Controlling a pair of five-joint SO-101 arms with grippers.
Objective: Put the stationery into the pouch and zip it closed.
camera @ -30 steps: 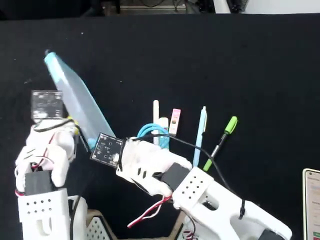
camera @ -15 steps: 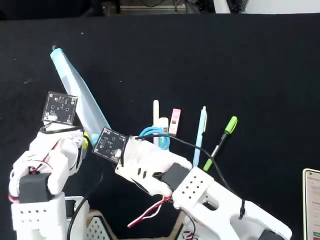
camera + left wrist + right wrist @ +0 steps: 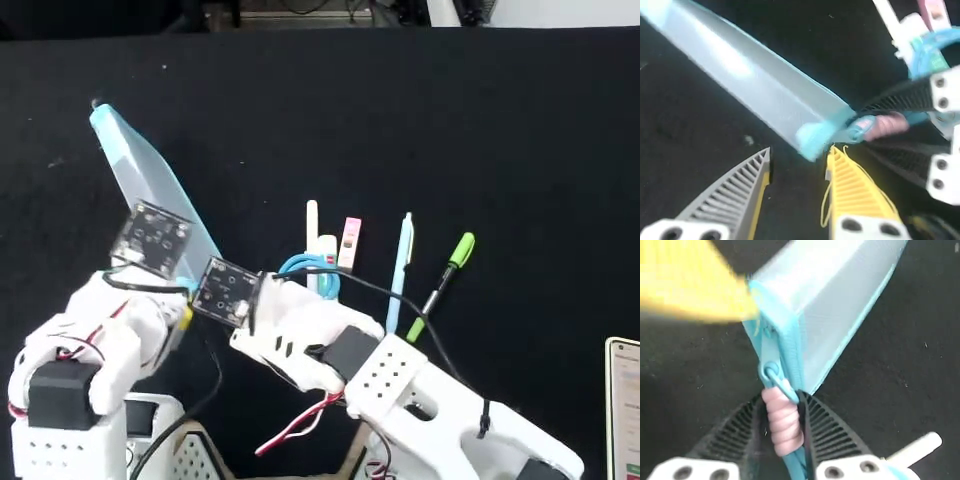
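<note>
The light blue translucent pouch point(image 3: 150, 185) lies slanted on the black table, and its near end point(image 3: 810, 140) sits just beyond my open left gripper point(image 3: 797, 160). The grey finger point(image 3: 735, 195) and yellow finger point(image 3: 855, 195) stand apart with nothing between them. My right gripper point(image 3: 782, 400) is shut on the pink zipper pull point(image 3: 782, 427) at that same end of the pouch point(image 3: 840, 305). On the table to the right lie a white stick point(image 3: 312, 222), a pink eraser point(image 3: 350, 242), a blue pen point(image 3: 402, 265) and a green marker point(image 3: 447, 272).
A blue looped item point(image 3: 303, 264) lies partly under the right arm beside the white stick. A phone sits at the table's right edge. The two arms crowd the near left part of the table.
My left arm has swung right and inward, bringing its gripper up to the pouch's near end beside the right gripper. The pouch's far tip shifted slightly. The right arm kept still.
</note>
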